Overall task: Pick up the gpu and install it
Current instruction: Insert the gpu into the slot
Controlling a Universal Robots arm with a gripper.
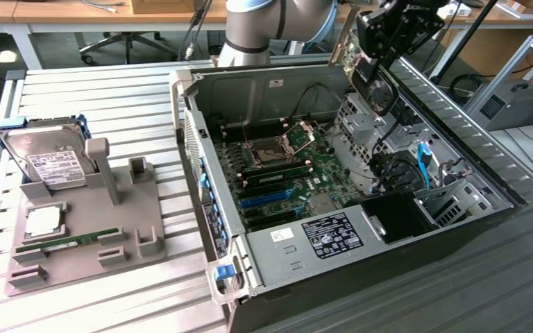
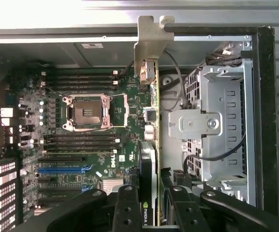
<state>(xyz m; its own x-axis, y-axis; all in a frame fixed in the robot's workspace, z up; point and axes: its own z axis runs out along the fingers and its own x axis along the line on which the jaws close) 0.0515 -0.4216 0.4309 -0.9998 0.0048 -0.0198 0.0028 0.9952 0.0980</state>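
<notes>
The gpu [image 1: 376, 90] hangs upright above the far right part of the open computer case [image 1: 248, 250], its black fan face and green board edge showing. My gripper [image 1: 382, 59] is shut on its upper edge. In the wrist view the gpu [image 2: 151, 140] appears edge-on, with its silver end bracket [image 2: 151, 43] at the far end and the black cooler on one face. Black fingers [image 2: 127, 208] press on either side of the card. The card floats over the motherboard [image 2: 91, 159], beside the drive cage [image 2: 224, 121], and touches nothing in the case.
The motherboard has an open CPU socket [image 2: 88, 112], memory slots and a blue expansion slot [image 2: 64, 169]. Cables run by the drive cage. On the exterior view's left, a grey fixture [image 1: 86, 236] holds a hard drive [image 1: 49, 159], a CPU and a green memory stick [image 1: 67, 240].
</notes>
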